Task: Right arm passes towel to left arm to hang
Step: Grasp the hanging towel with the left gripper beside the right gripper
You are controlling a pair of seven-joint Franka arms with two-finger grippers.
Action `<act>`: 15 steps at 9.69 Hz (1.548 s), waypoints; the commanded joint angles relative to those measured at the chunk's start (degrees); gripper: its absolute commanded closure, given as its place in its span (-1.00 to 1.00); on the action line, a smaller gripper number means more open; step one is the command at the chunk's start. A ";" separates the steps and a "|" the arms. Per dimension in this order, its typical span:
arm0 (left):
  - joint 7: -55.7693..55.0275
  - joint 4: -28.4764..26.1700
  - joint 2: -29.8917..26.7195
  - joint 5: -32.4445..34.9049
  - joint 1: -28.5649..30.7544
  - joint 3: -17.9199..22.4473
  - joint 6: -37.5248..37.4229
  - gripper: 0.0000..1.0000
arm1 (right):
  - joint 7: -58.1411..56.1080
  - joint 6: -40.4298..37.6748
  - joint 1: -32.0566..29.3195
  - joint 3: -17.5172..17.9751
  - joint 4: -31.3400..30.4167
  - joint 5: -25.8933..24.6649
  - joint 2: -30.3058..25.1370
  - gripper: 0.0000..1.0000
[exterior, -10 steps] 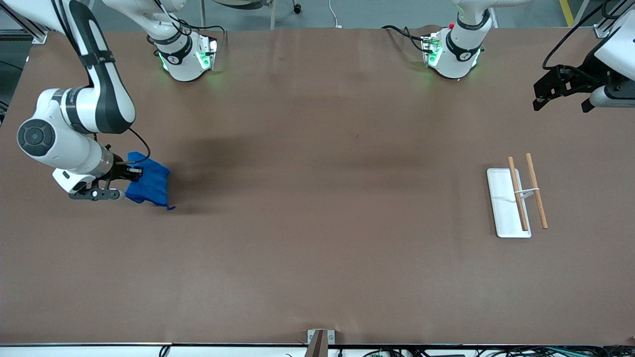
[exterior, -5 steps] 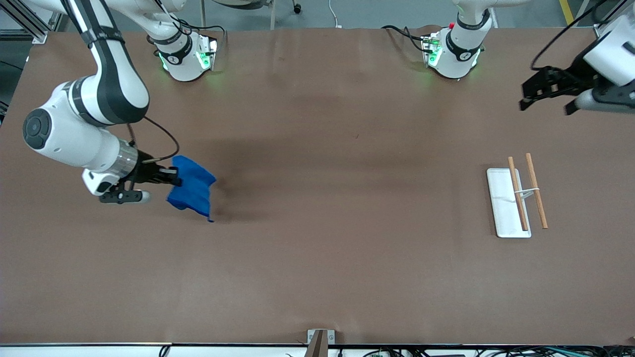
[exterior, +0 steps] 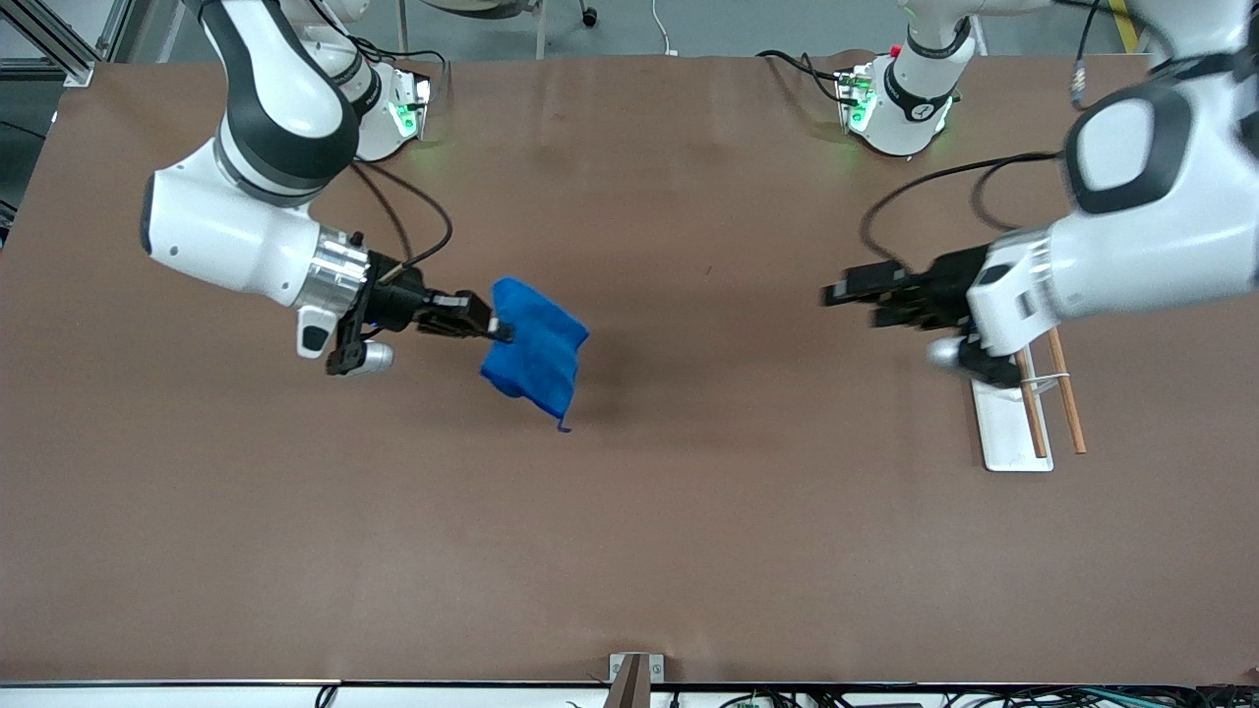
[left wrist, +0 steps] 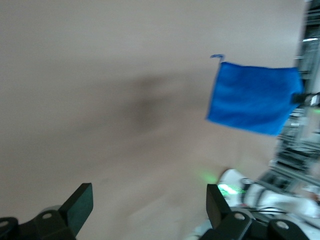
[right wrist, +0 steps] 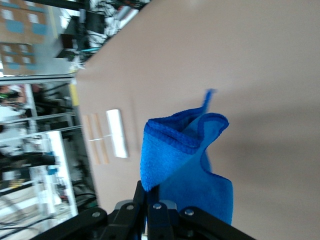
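Towel [exterior: 532, 359] is being pinched at one edge between the closed jaws of the right gripper [exterior: 492, 327], and is being held hanging in the air over the bare brown table [exterior: 629, 511], well apart from the white rack [exterior: 1003, 423]. Jaws of the left gripper [exterior: 844, 292] are being kept spread, with nothing between them, over the table just beside that rack, pointed toward the towel.

Robotics lab. Two white arms bolted along one edge of brown-covered table [exterior: 629, 551], green-lit bases [exterior: 890, 108], loose cabling beside them. Aluminium-frame racks and stacked cardboard boxes [right wrist: 25, 27] past table's edge. Grey floor beside bases.
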 commanded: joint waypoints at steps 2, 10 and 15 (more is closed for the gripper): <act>2.68 -0.18 7.19 -15.21 -2.97 -4.15 8.36 -1.00 | 0.38 8.18 0.06 9.08 3.43 17.32 3.57 1.00; 24.41 -7.13 17.63 -47.64 -1.95 -4.51 -4.21 -1.00 | 0.47 16.19 2.09 14.02 5.20 27.47 4.02 1.00; 33.90 -7.48 26.71 -51.59 1.06 -4.60 -19.11 -1.00 | 0.29 16.55 2.09 14.46 5.20 27.48 4.02 1.00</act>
